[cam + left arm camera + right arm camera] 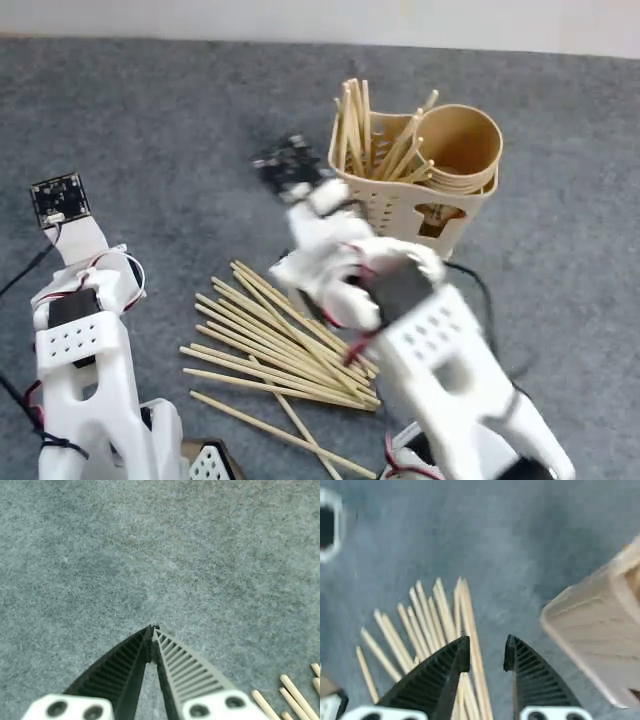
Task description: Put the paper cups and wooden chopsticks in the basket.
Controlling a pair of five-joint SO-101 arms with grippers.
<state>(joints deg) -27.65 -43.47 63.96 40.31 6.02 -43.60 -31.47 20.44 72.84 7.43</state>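
Observation:
A beige slotted basket (400, 205) stands at the back right of the grey carpet, with several wooden chopsticks (372, 135) upright in it and stacked paper cups (462, 150) nested inside. A pile of loose chopsticks (275, 345) lies fanned on the carpet in front of the arms. My right gripper (486, 654) hovers open above the far ends of that pile (432, 615), with the basket's corner (595, 630) close beside it. My left gripper (153, 629) is shut over bare carpet, holding nothing, with a few chopstick tips (292, 695) off to one side.
The right arm's white body (420, 330) covers part of the pile and the ground before the basket. The left arm (80, 330) stands at the left edge. Open carpet (150, 130) stretches behind and left of the basket.

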